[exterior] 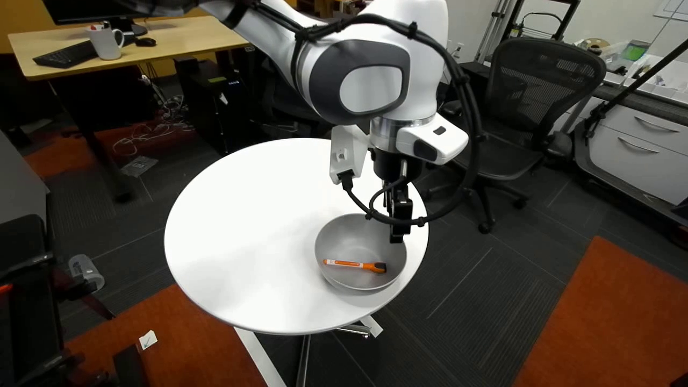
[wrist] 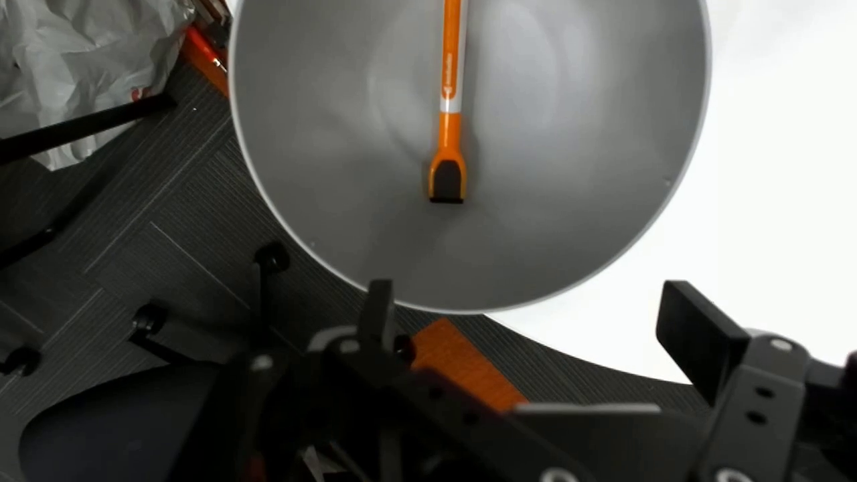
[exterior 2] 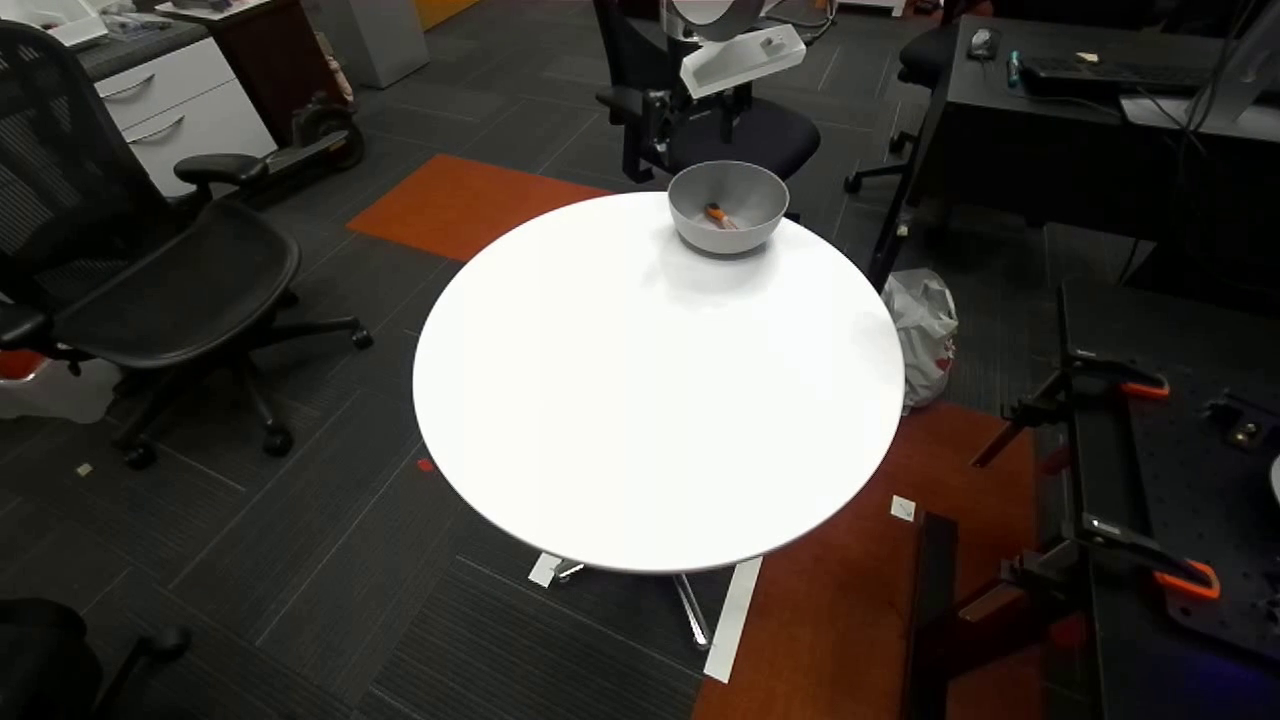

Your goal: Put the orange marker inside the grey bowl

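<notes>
Your gripper [wrist: 539, 325] has its jaws spread wide with just air between them, right at the rim of the grey bowl [wrist: 569, 201]; can't tell if it's touching. The orange marker [wrist: 450, 127] is inside that bowl, lying low: orange-and-white barrel, orange cap flaring into a black end on your gripper's side. Bowl sits right by the edge of the round white table [exterior: 242, 231], which is smooth and kinda glary. Past that edge you've got dark grey carpet [exterior: 462, 285] with rust-orange patches [exterior: 607, 322], a pale plastic bag [exterior 2: 920, 335] and a black mesh chair [exterior: 540, 80]. Way back there's a wood-topped desk [exterior: 188, 35]: keyboard [exterior: 64, 55] by its front corner, white mug [exterior: 106, 43] just beside that, monitor [exterior: 86, 12] toward the back edge.
</notes>
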Action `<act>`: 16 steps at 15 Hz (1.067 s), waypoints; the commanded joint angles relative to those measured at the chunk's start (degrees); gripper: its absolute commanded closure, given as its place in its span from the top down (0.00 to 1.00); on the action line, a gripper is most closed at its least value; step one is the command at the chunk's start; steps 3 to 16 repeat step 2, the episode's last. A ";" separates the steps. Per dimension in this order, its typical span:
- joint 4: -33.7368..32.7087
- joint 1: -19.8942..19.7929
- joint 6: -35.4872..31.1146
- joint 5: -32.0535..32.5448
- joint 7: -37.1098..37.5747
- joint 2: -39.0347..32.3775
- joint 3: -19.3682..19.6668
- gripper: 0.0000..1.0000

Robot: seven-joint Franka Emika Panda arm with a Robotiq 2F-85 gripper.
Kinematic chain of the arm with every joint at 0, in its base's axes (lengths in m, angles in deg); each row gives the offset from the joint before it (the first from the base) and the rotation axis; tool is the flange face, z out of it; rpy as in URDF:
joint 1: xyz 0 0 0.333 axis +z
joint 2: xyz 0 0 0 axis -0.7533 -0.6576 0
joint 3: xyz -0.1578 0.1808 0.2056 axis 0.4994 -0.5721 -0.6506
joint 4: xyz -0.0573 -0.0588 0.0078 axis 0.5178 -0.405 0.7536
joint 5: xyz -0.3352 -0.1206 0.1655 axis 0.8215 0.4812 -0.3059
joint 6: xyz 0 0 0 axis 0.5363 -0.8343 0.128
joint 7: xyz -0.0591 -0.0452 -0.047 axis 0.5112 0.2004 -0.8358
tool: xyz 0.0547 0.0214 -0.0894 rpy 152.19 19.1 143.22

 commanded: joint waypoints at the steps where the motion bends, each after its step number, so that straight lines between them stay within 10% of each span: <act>1: -0.28 0.08 0.19 -0.25 -0.22 -0.24 0.23 1.00; 16: -0.28 0.08 0.18 -0.26 -0.22 -0.29 0.24 1.00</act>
